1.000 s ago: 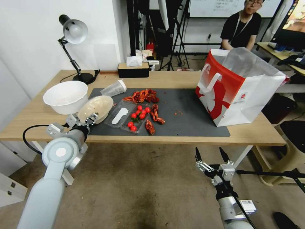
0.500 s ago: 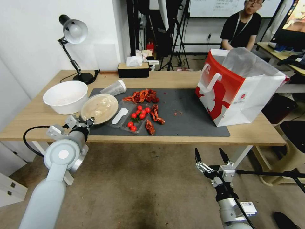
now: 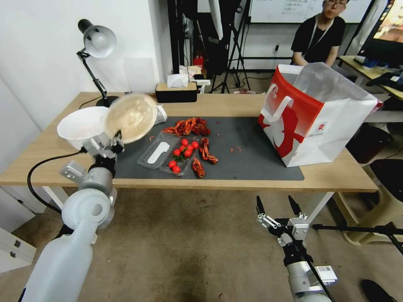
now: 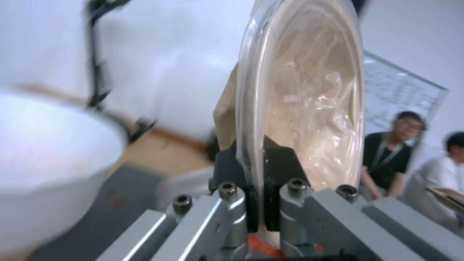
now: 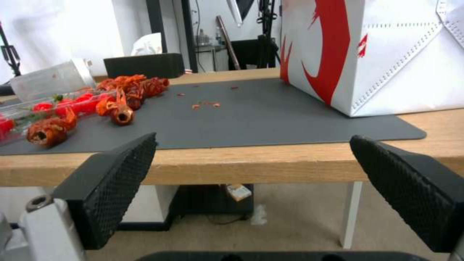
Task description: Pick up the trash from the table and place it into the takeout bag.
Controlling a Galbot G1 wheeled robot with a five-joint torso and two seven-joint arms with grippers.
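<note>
Beige round bowl (image 3: 130,117) is showing a pale tan inside under a clear, glossy film. Big white bowl (image 3: 82,126) is reading plain white. Dark grey mat (image 3: 252,155) is lying on the light-wood table (image 3: 331,176). Takeout bag (image 3: 315,117) is showing white panels, a red side and a red figure print. Cherry tomatoes (image 3: 182,153) are showing bright red; crayfish shells (image 3: 191,126) orange-red. Right gripper (image 5: 261,188) pads are showing black with a fine cross-hatch.

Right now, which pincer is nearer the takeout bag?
Right. The right pincer hangs open in front of the table's front edge, short of the takeout bag. The left pincer holds the beige bowl up at the left end.
</note>
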